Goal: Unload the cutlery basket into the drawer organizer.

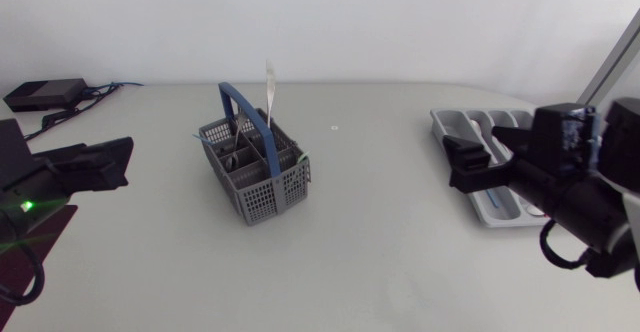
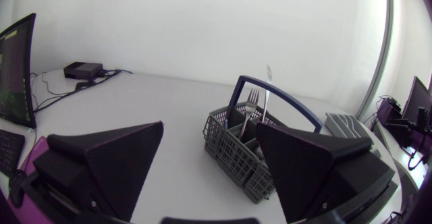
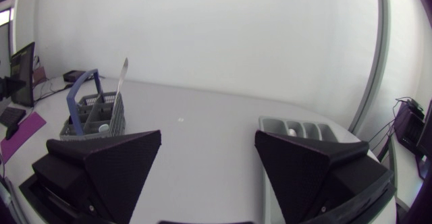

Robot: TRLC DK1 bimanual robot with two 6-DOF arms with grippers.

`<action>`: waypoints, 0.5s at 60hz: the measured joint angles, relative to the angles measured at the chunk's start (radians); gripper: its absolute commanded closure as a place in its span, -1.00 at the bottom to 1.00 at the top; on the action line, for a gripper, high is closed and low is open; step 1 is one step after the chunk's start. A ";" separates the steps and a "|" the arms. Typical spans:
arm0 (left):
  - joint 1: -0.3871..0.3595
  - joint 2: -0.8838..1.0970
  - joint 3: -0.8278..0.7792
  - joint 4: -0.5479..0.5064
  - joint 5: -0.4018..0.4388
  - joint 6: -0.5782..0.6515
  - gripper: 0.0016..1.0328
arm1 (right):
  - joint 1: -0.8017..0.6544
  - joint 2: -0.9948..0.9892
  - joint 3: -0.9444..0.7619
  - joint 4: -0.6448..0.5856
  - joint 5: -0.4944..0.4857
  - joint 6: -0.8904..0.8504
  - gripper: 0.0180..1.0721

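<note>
At the counter's [image 1: 380, 232] left edge the left hand [image 2: 209, 131] is spread wide and empty; the right hand [image 3: 208, 135], over the far right side, is equally open and holds nothing. Between them stands the cutlery basket [image 1: 256, 177], grey plastic lattice with a blue arched handle, a fork [image 2: 251, 102] and a taller silver piece [image 1: 270, 82] upright inside. The pale grey drawer organizer [image 1: 470, 124] lies partly under the right arm [image 1: 580, 202].

The basket [image 1: 262, 187] is mid-grey, its walls a grid of small holes, with a blue arched handle [image 1: 243, 104]. The cutlery [image 1: 270, 84] standing in it is silver. At the right, the organizer [image 1: 445, 120] is pale grey. The surface [image 1: 380, 242] is plain off-white. The left tool [image 2: 209, 126] and right tool [image 3: 208, 135] are matte black.
</note>
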 measured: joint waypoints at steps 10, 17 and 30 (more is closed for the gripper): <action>-0.017 0.124 0.090 -0.071 0.000 -0.011 -0.80 | 0.128 0.207 0.164 -0.131 0.061 -0.006 -0.90; -0.030 0.172 0.117 -0.095 0.002 -0.022 -0.80 | 0.214 0.324 0.256 -0.190 0.068 -0.039 -0.90; -0.045 0.360 0.230 -0.150 0.012 0.059 -0.80 | 0.302 0.534 0.414 -0.268 0.036 -0.098 -0.90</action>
